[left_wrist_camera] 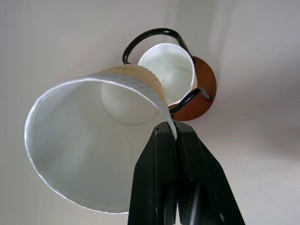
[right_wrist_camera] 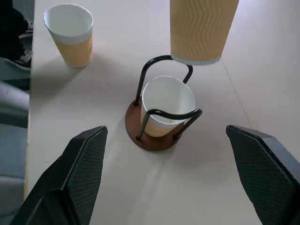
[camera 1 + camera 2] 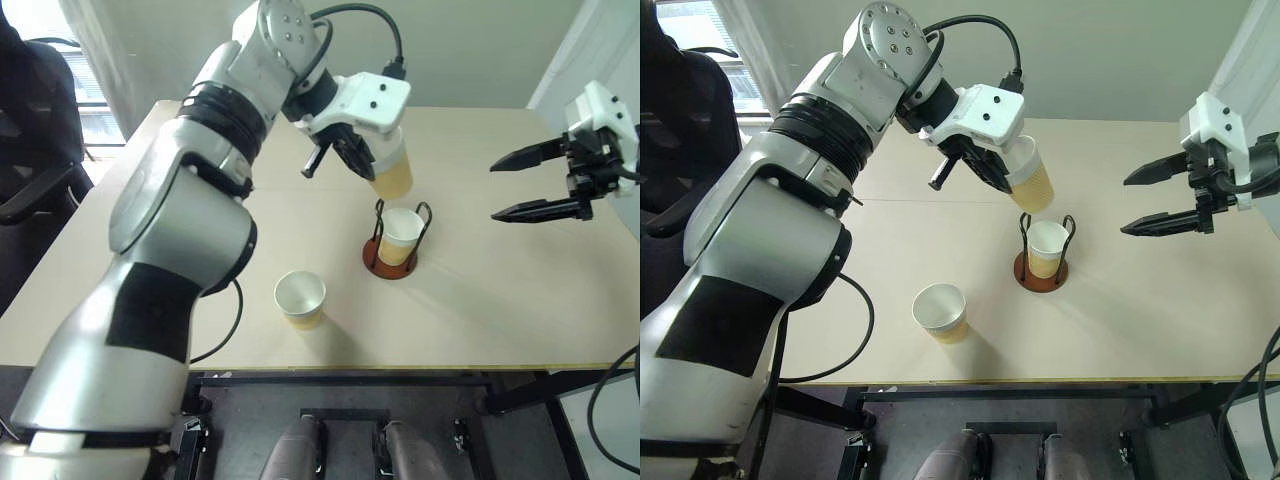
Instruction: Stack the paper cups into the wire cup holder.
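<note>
A: Where are the cups now?

B: One cup (image 2: 167, 106) stands upright inside the holder (image 2: 154, 137), between the black wire loops, on the round brown base. The holder is on the table (image 3: 500, 320), near the middle.

A: And the second cup?

B: The left gripper (image 3: 336, 152) holds it. The held cup (image 3: 392, 165) hangs in the air just above the holder, a little behind it, with its base pointing down toward the cup in the holder. It is tilted, not straight. In the left wrist view the two black fingers (image 1: 161, 178) are pressed together on the wall of this cup at the rim, one inside and one outside.

A: Does it touch the lower cup?

B: No, in the right wrist view there is a gap between its base and the rim below.

A: The third one?

B: The third cup (image 3: 300, 298) stands upright on the table, to the robot's left of the holder and nearer the front edge, well apart from it.

A: What about the right gripper (image 3: 520, 183)?

B: It is in the air to the right of the holder, its fingers spread wide, with nothing between them. It points toward the holder.
</note>
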